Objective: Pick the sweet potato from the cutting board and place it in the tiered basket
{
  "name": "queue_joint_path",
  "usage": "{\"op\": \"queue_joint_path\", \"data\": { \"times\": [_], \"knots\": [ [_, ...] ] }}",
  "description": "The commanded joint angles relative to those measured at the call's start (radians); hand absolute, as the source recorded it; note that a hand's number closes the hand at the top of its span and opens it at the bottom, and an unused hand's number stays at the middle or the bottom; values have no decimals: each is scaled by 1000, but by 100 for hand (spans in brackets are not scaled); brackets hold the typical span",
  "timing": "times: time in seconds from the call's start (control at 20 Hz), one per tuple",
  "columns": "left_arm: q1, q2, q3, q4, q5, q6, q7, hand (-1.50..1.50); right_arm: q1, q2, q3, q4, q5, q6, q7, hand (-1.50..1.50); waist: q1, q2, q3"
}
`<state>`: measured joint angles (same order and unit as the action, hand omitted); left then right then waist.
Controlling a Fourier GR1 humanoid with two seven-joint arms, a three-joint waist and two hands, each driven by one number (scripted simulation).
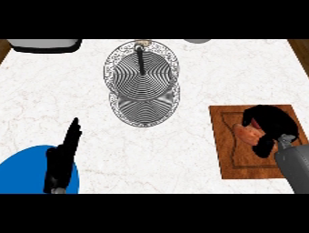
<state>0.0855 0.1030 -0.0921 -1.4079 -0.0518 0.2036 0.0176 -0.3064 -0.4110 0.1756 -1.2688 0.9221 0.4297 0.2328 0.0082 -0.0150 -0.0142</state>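
our right hand (270, 122) is curled over the sweet potato (247, 134), which still lies on the cutting board (226, 154) at about four o'clock on the counter (43, 100), while our left hand (64, 154) rests with fingers straight at seven o'clock beside a blue plate (16, 175). to do this well, we judge we should settle the fingers fully round the potato before lifting, raise it straight up off the board, then carry it toward eleven o'clock to the tiered basket (142, 82) and come down over a tier, clear of its centre post.
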Motion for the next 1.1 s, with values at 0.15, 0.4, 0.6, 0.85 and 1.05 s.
{"op": "queue_joint_path", "data": {
  "times": [0.15, 0.4, 0.6, 0.85, 1.05],
  "knots": [
    [-15, 20, 21, -18, 24, -32, 45, 0, -9, 102, 158, -84, 87, -47, -53, 150, -5, 14, 14],
    [-39, 12, 29, -15, 5, -12, 61, 0, 78, 161, 111, -224, 51, -96, -18, 150, -13, 13, 14],
    [10, -19, 12, 15, -15, 19, 9, 0, 42, 217, -27, -387, -107, -37, 42, 150, -27, 8, 14],
    [22, -1, 11, -34, -6, -1, 34, 0, -3, 265, -179, -633, -265, 38, 178, 150, -32, 4, 14],
    [-20, -10, 22, 30, -24, 18, 21, 0, -110, 233, -238, -807, -318, 94, 253, 150, -28, 8, 13]
  ]
}}
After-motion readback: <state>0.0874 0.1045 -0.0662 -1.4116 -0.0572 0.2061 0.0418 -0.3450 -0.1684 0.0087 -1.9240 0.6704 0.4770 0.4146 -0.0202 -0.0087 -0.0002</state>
